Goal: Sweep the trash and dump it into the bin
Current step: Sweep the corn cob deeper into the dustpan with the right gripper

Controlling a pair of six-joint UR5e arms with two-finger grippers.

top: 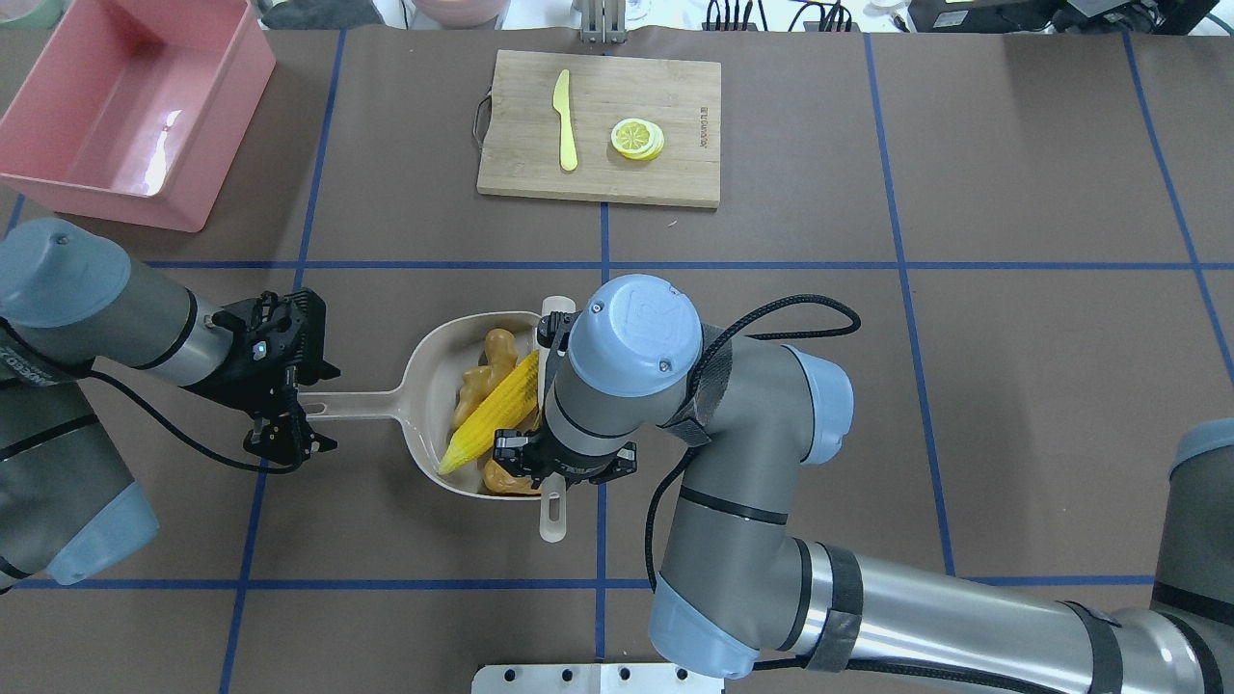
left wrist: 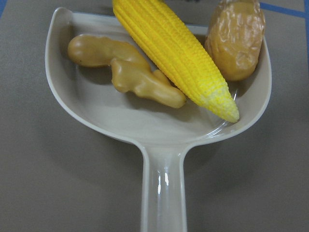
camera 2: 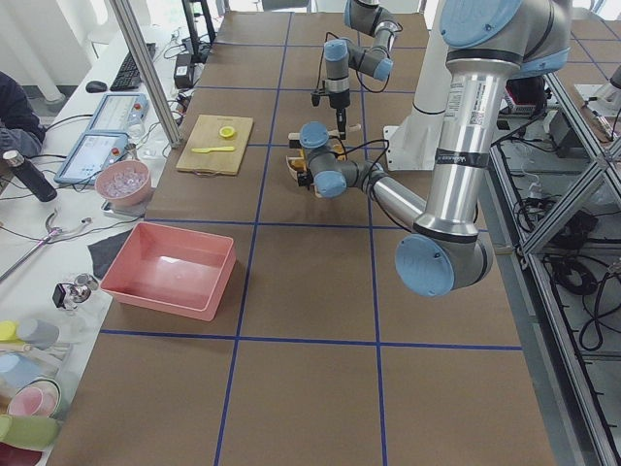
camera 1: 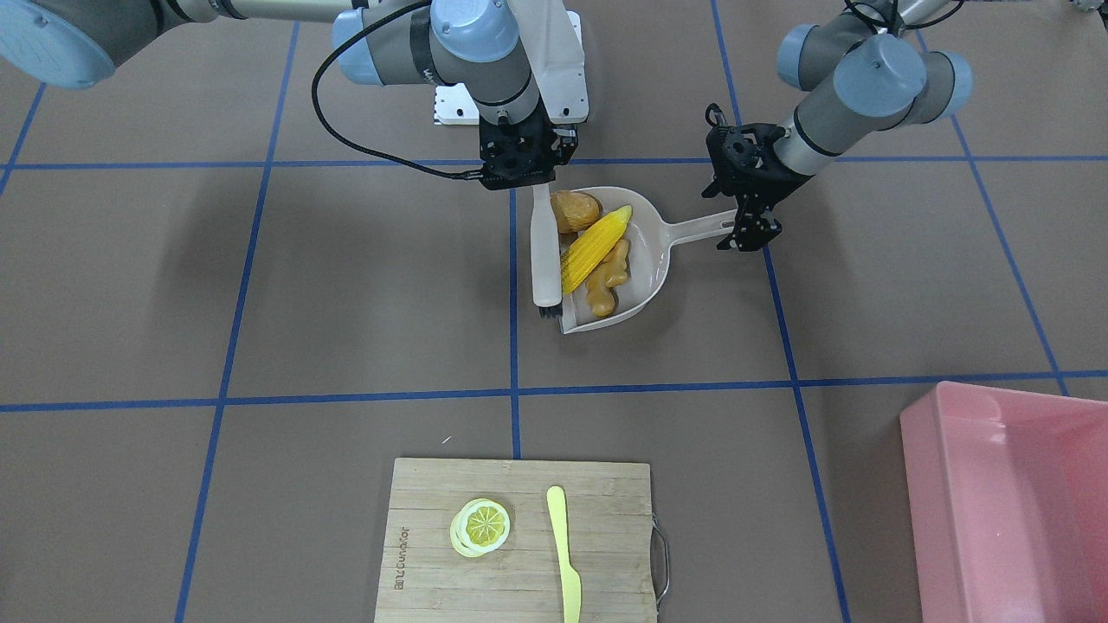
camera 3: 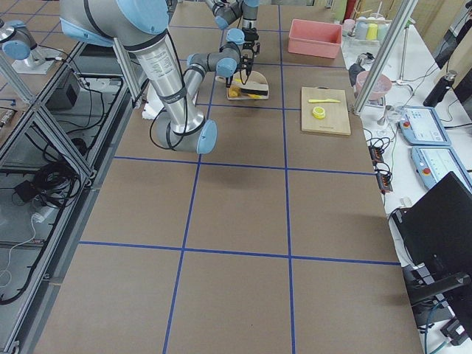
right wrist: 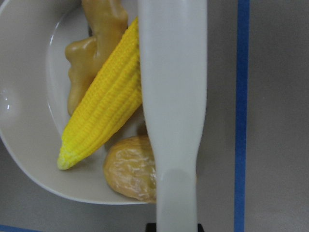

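Note:
A beige dustpan [camera 1: 651, 260] lies on the brown table with the trash in it: a yellow corn cob [camera 1: 595, 248], a golden-brown potato [camera 1: 575, 210] and a tan ginger root [camera 1: 608, 277]. My left gripper [camera 1: 749, 229] is open above the dustpan's handle [top: 352, 405]. My right gripper [camera 1: 519, 173] is shut on a beige brush [camera 1: 545, 251] that stands along the pan's open mouth, against the corn. The left wrist view shows the corn [left wrist: 174, 53], ginger [left wrist: 125, 72] and potato [left wrist: 236, 38] in the pan. The pink bin [top: 125, 106] stands empty at the far left corner.
A bamboo cutting board [camera 1: 519, 571] holds a lemon slice [camera 1: 480, 525] and a yellow knife [camera 1: 564, 554] at the table's far side. Blue tape lines cross the table. The bin [camera 1: 1004, 502] lies beyond and to the left of the left gripper.

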